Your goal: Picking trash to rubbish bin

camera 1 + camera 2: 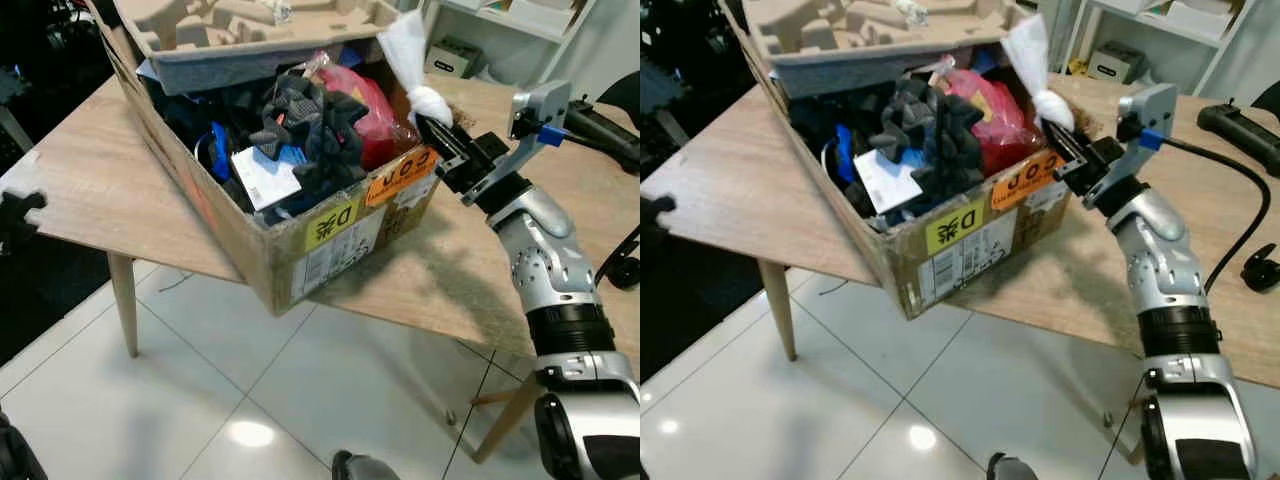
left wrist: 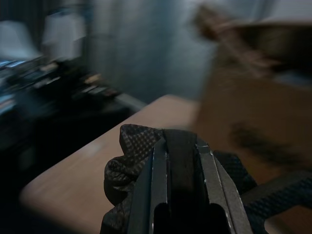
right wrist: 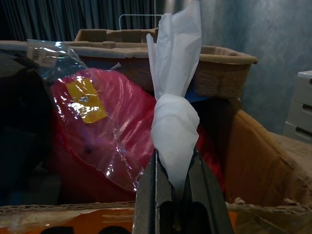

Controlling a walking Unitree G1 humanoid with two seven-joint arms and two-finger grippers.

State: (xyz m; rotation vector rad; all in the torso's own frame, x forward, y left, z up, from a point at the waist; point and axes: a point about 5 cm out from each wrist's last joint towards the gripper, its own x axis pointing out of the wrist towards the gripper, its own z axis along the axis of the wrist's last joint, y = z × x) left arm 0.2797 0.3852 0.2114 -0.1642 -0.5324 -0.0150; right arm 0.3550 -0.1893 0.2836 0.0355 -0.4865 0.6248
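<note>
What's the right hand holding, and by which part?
A white twisted tissue, pinched at its lower knotted end by the right hand, just above the near corner of the cardboard box. The loose end sticks up.

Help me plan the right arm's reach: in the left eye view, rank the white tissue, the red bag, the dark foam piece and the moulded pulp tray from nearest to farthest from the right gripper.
1. White tissue: pinched in the right gripper at the box's right corner.
2. Red bag: just left of it, inside the box.
3. Dark foam piece: box middle.
4. Moulded pulp tray: far end, on top.
</note>
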